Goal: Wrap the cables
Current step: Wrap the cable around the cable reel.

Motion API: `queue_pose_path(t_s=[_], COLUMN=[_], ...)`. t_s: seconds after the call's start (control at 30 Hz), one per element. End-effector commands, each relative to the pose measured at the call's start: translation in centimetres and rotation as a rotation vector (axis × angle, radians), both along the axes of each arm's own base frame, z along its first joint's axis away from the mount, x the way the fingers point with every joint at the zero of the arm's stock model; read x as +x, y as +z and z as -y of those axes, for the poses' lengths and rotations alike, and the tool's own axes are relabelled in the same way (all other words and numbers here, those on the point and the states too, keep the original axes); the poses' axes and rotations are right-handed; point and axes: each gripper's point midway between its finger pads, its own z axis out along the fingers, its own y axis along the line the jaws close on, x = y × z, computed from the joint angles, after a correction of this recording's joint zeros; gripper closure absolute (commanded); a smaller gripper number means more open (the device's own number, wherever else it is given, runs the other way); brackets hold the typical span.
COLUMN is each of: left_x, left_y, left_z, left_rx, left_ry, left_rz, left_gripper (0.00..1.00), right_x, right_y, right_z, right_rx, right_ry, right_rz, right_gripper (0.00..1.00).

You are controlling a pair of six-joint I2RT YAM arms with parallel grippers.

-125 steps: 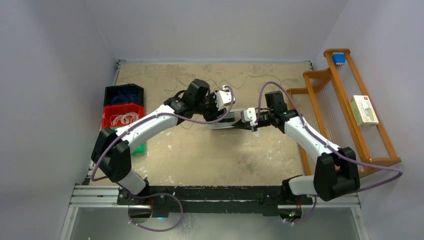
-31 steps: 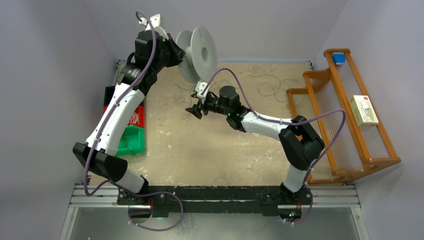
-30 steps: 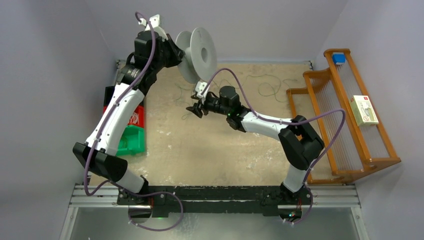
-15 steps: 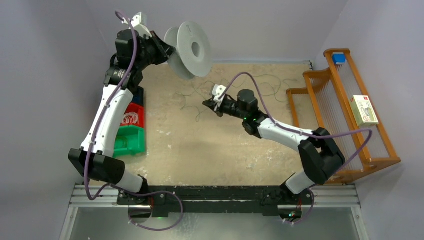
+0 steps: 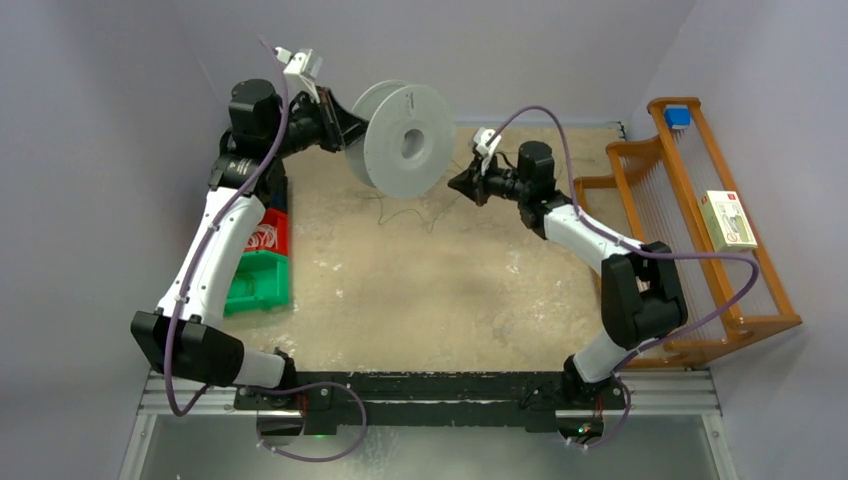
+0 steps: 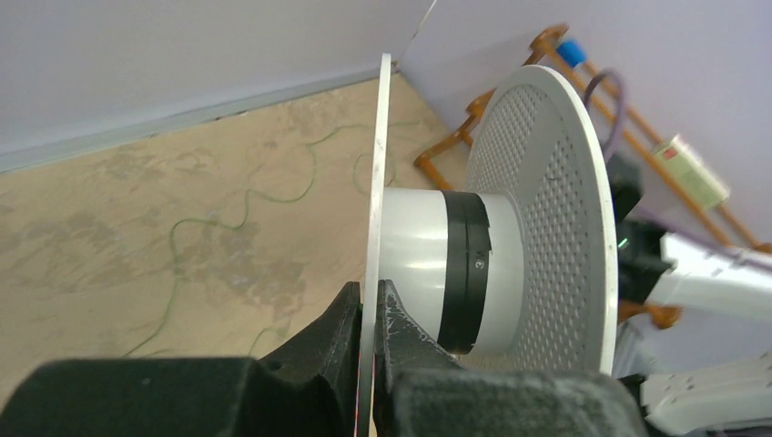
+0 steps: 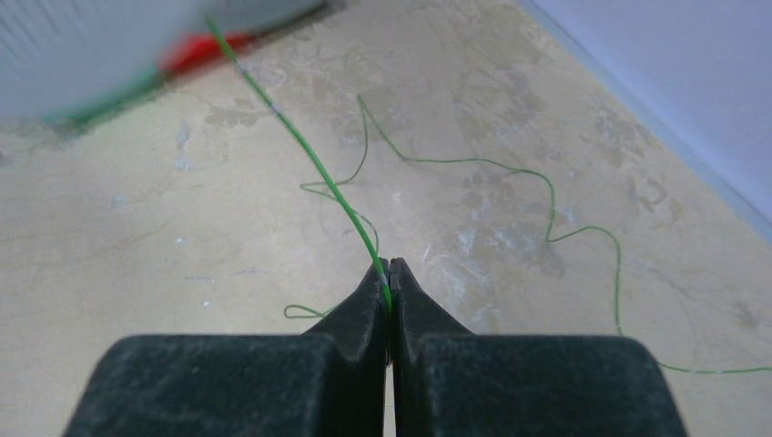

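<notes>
— Where do we find the cable (image 7: 314, 164)?
— We see it as a thin green wire pinched in the right gripper (image 7: 390, 278), whose fingers are pressed together on it. From there it runs in a nearly straight line up and to the left, towards a blurred pale shape at the edge of the right wrist view. More of it lies in loose loops on the bench (image 5: 450, 290).
— And the left gripper (image 6: 369, 300)?
— We see it clamped on the thin near flange (image 6: 378, 164) of the pale grey spool (image 5: 405, 150), the rim squeezed between its two fingers. The spool is held up off the bench, and its flat face with the central hole shows in the top view.
— How do the two grippers stand?
— From above, the right gripper sits just beside the spool, on its right, not touching it.
— Is there wire on the hub (image 6: 419, 264)?
— We cannot tell; we see only a dark band around the white core.
</notes>
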Motion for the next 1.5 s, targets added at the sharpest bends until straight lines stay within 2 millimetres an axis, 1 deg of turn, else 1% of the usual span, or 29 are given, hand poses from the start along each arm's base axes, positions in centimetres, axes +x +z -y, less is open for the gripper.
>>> queue_pose_path(t_s=[0.0,0.03,0.07,0.17,0.2,0.33,0.43,0.47,0.53,0.67,0.77,0.87,0.97,1.03,1.13,1.27,1.33,1.37,1.47], left_x=[-1.3,-1.0,-0.8,-0.1,0.1,0.3,0.4,0.7,1.3,2.5,2.8,3.0,3.3,3.5,3.8,4.1,4.0,3.8,3.2], left_y=[-0.4,-1.1,-1.8,-3.5,-4.1,-6.1,-7.6,-7.6,-7.6,-7.4,-7.4,-8.3,-9.2,-9.7,-10.1,-10.6,-10.9,-10.9,-11.0], left_z=[-1.6,-2.1,-2.4,-3.2,-3.1,-1.8,-1.2,-1.3,-2.3,-4.3,-4.5,-3.8,-3.1,-3.0,-3.3,-3.4,-2.8,-2.2,-1.2], left_rx=[0.169,0.203,0.235,0.309,0.327,0.413,0.540,0.562,0.577,0.603,0.597,0.597,0.606,0.609,0.606,0.619,0.640,0.651,0.682], left_ry=[0.005,0.029,0.049,0.105,0.109,0.090,0.134,0.166,0.239,0.374,0.404,0.388,0.382,0.393,0.432,0.474,0.463,0.450,0.445], left_rz=[0.178,0.186,0.194,0.204,0.201,0.198,0.227,0.239,0.241,0.237,0.240,0.225,0.210,0.195,0.181,0.175,0.183,0.195,0.230], left_gripper=[1.00,1.00,1.00,1.00,1.00,1.00,1.00,1.00,1.00,1.00,1.00,1.00,1.00,1.00,1.00,1.00,1.00,1.00,1.00], right_x=[0.1,0.2,0.3,-0.2,-0.5,-1.0,-1.4,-1.7,-1.5,-2.0,-3.2,-4.5,-4.9,-5.0,-6.5,-7.9,-8.3,-8.5,-8.3], right_y=[3.7,4.2,5.2,6.5,6.9,8.9,9.2,9.1,8.7,6.9,6.6,7.7,9.4,10.6,12.4,14.0,14.7,15.2,16.4], right_z=[1.2,1.3,1.3,1.1,0.9,0.3,0.0,0.1,0.3,0.7,0.5,0.0,-0.3,-0.6,-0.9,-1.2,-1.4,-1.5,-1.9], right_rx=[0.017,0.012,0.005,-0.020,-0.019,-0.006,-0.017,-0.027,-0.048,-0.088,-0.063,-0.009,0.028,0.056,0.130,0.179,0.190,0.193,0.189], right_ry=[0.070,0.077,0.091,0.148,0.167,0.238,0.295,0.303,0.303,0.307,0.359,0.442,0.487,0.512,0.604,0.688,0.714,0.721,0.703], right_rz=[-0.053,-0.070,-0.068,-0.110,-0.125,-0.158,-0.197,-0.223,-0.227,-0.263,-0.303,-0.312,-0.286,-0.265,-0.264,-0.250,-0.240,-0.237,-0.220], right_gripper=[1.00,1.00,1.00,1.00,1.00,0.99,0.97,0.96,0.94,0.92,0.93,0.93,0.94,0.94,0.94,0.92,0.88,0.86,0.85])
